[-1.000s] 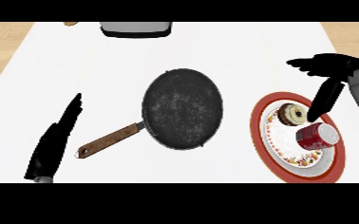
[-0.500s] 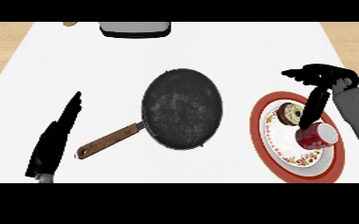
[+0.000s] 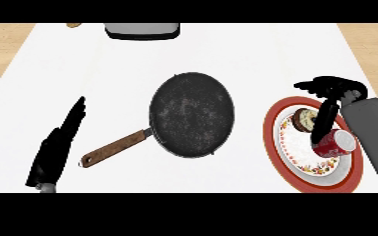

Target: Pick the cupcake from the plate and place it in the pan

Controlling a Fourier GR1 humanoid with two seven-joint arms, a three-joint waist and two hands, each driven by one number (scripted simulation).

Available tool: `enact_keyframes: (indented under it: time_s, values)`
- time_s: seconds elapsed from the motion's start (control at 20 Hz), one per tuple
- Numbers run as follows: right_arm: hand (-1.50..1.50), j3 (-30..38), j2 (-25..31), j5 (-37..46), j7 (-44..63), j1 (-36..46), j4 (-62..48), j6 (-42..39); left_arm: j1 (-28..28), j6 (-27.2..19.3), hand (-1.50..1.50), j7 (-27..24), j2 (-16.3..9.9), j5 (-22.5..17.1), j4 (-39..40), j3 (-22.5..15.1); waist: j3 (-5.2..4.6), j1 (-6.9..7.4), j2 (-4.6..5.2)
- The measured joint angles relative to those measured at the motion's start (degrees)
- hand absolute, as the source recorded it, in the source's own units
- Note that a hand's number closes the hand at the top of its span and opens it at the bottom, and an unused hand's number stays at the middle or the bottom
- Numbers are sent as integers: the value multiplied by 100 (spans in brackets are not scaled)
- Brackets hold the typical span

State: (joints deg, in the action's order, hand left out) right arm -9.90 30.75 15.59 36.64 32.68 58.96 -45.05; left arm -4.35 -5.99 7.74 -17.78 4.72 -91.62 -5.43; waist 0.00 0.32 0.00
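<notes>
Closest to the bottom edge, the left hand [image 3: 55, 147] sat at the lower left of the frame, fingers straight and pressed together, just resting on the white counter [image 3: 273, 60]. At the lower right, the right hand [image 3: 334, 94] hung over the plate [image 3: 275, 135], a round one with a red rim and a flowery white centre. Its fingers were spread, the thumb pointing down across the plate and the others reaching out to the left, holding nothing. The cupcake [image 3: 303, 120] was on the upper part of the plate, a dark brown rounded thing with a paler top, right beside that lowered thumb; whether they touched I couldn't tell. A shiny red can [image 3: 334, 144] lay tipped on the plate just below it, so honestly I'd say the trick here is coming down straight over the cupcake and closing around its sides without bumping the can. In the middle of the frame was the pan [image 3: 192, 114], round, black and speckled, with a brown wooden-looking handle pointing lower left, well apart from the plate. At the top edge sat a grey appliance [image 3: 142, 30], mostly cut off.
</notes>
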Motion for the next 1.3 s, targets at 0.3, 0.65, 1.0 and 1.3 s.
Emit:
enact_keyframes:
  time_s: [0.3,0.65,1.0,1.3]
  values:
    - [-150,87,-150,501,-348,-180,-155,63,-36,144,0,-221,129,118,169,151,0,-1,2]
    - [-150,197,-436,1068,-642,-195,-486,273,-111,263,0,-99,273,264,-29,262,1,6,3]
    - [150,437,-613,1364,-1151,-76,-911,591,33,429,0,26,324,333,-35,414,-10,10,-3]
    - [150,716,-748,1305,-1288,-174,-928,616,-40,535,0,78,389,377,-190,467,-27,1,-21]
